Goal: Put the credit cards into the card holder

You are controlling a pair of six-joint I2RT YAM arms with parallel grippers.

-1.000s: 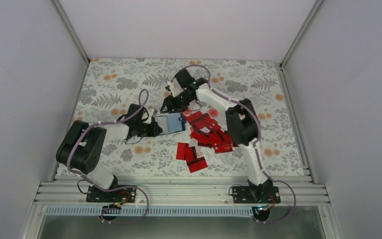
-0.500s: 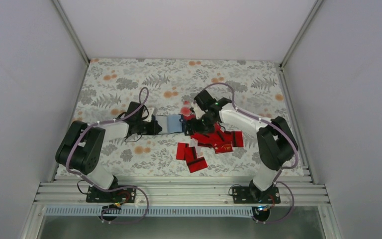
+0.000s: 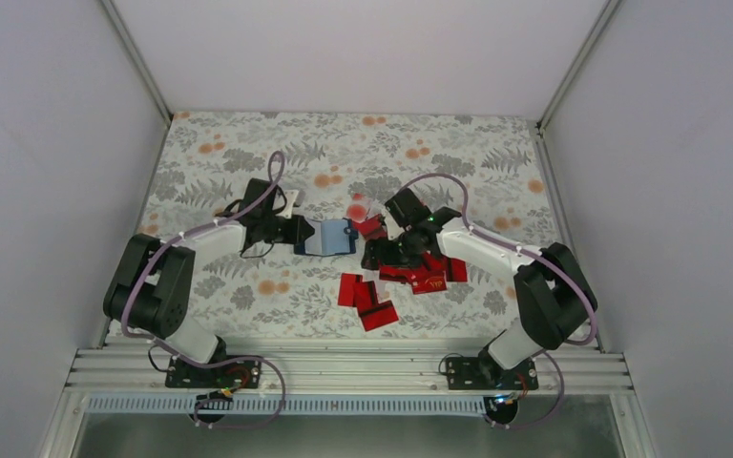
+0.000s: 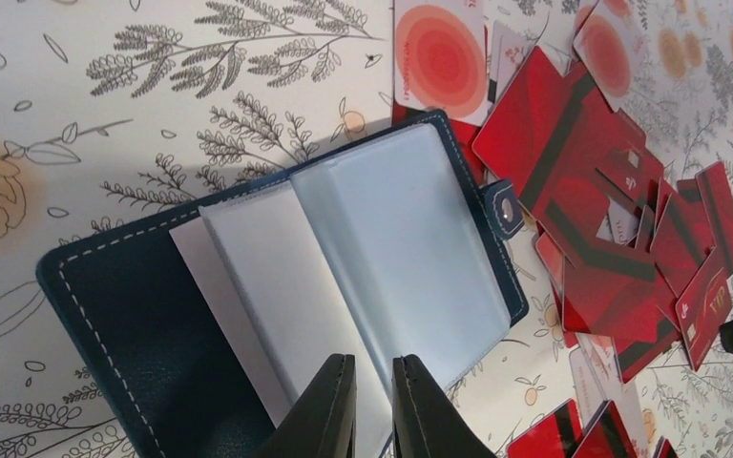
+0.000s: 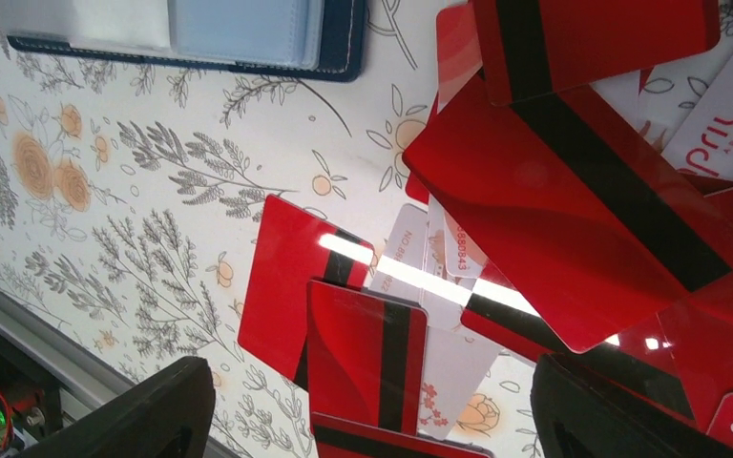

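Note:
The card holder (image 3: 329,237) lies open on the floral mat, navy cover (image 4: 124,324) down and clear sleeves (image 4: 401,248) up. My left gripper (image 3: 298,232) sits at its left edge, its jaws nearly together (image 4: 372,367) above the holder. The red credit cards (image 3: 418,269) lie in a loose overlapping pile to the right of the holder, many with a dark stripe (image 4: 582,181). Three more of them (image 3: 367,301) lie nearer the front. My right gripper (image 3: 374,256) hovers open over the pile's left end, a striped red card (image 5: 367,353) below the gap between its fingers (image 5: 372,420).
White cards with a red disc (image 4: 439,57) lie by the holder's far corner, and other white cards (image 5: 439,258) are mixed into the pile. Grey walls enclose the mat on three sides. A metal rail (image 3: 344,367) runs along the front edge.
My right arm swung from behind the holder forward to the left end of the card pile and its jaws opened wide. My left gripper shifted slightly away from the front.

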